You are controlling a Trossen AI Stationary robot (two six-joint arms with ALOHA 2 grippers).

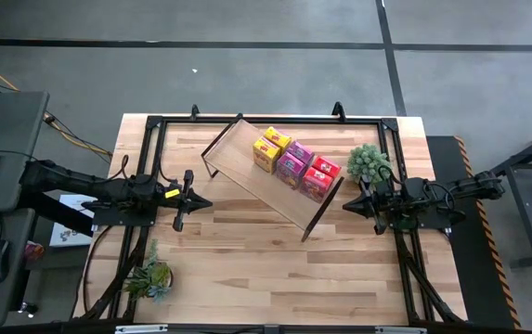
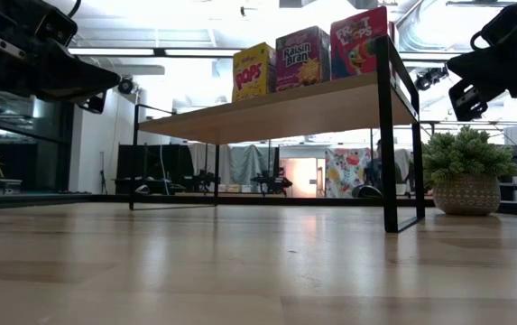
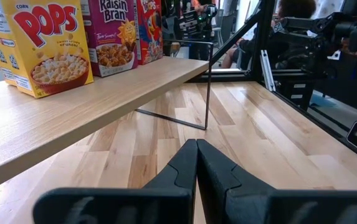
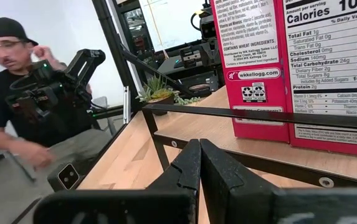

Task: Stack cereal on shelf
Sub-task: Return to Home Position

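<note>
The light-wood shelf [image 1: 270, 176] with black end frames stands slanted on the table. Six cereal boxes stand on its right half in two rows: yellow [image 1: 271, 148], magenta [image 1: 294, 161] and red [image 1: 320, 176]. The low view shows yellow [image 2: 253, 70], magenta [image 2: 301, 58] and red [image 2: 359, 42] fronts. My left gripper [image 1: 207, 202] is shut and empty, left of the shelf, above the table. My right gripper [image 1: 347, 206] is shut and empty, just off the shelf's right end frame [image 1: 325, 206].
A green potted plant [image 1: 369, 163] stands right of the shelf, close to my right arm. Another small plant [image 1: 150, 276] stands at the near left. A person [image 4: 22, 93] sits beyond the table in the right wrist view. Bare tabletop [image 1: 275, 274] lies on the near side.
</note>
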